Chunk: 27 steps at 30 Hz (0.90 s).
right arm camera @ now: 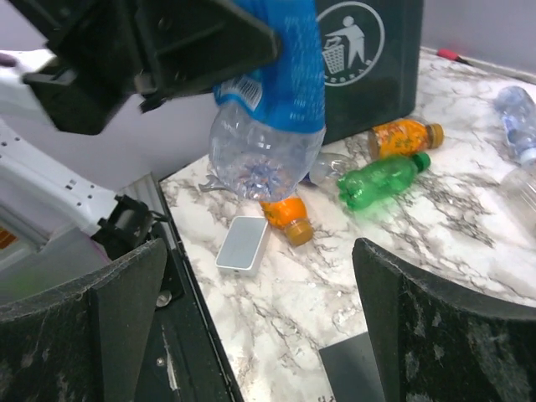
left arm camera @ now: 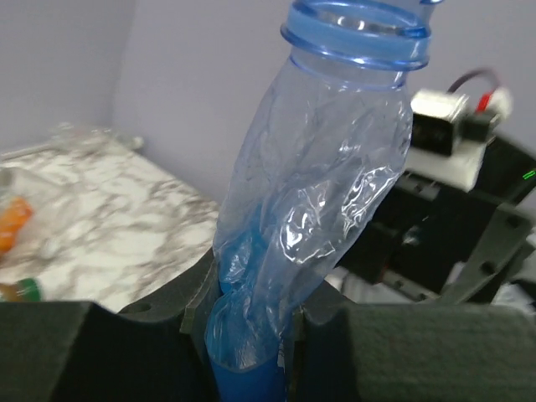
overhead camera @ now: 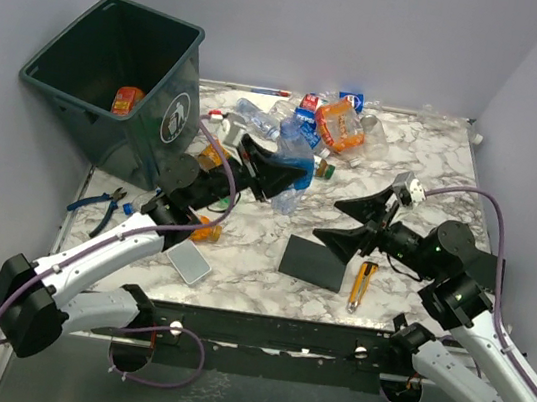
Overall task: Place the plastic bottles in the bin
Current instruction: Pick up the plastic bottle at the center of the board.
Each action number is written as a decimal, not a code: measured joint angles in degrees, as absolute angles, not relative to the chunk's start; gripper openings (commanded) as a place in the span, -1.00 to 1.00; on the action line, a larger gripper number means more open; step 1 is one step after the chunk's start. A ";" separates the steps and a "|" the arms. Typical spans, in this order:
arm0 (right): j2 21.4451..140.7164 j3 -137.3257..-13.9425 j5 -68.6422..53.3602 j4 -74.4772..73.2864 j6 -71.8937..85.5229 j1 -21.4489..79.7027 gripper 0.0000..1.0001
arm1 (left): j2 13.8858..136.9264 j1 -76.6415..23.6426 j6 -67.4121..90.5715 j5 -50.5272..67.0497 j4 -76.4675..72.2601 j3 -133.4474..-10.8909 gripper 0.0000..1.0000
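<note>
Left tool (overhead camera: 275, 172) clenched on crushed blue bottle (overhead camera: 299, 165); right tool (overhead camera: 331, 221) spread wide, empty. Advice: carry it high over the bin (overhead camera: 199, 44) rim, upper left, then release.

Your left arm (overhead camera: 110, 248) stretched from its base forward and to the right, with the wrist lifted. Your left gripper (overhead camera: 275, 174) was clamped tight on a bottle (overhead camera: 298, 160) and held it in the air, fingers (left arm camera: 126, 352) pinched hard against it on both sides. Your right arm (overhead camera: 476, 333) was bent at the elbow, its forearm pointing left. Your right gripper (overhead camera: 351, 224) had its jaws spread wide with nothing between them. It faced the left gripper from close by, without touching it.
</note>
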<state>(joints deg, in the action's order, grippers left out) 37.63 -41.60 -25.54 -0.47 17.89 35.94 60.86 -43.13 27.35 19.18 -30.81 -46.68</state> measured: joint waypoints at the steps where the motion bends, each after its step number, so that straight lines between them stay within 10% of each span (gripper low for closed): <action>1: 37.78 -41.36 -26.63 0.51 17.91 35.94 0.89 | 61.52 -41.47 31.33 20.53 -33.54 -46.54 -1.00; 17: 48.53 -41.28 -31.46 20.58 24.25 35.94 0.73 | 67.09 -38.26 64.14 30.63 -58.37 -45.25 -1.00; 24: 55.88 -43.83 -37.58 26.52 30.06 36.45 -0.01 | 67.09 -38.02 64.58 29.61 -59.42 -43.13 -0.97; 27: 57.63 -43.90 -40.01 28.45 32.34 37.12 -0.29 | 66.78 -37.80 64.07 27.64 -59.64 -41.60 -0.46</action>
<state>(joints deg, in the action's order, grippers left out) 57.63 -43.90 -40.01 28.45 32.34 37.12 66.78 -37.80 64.07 27.64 -59.64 -41.60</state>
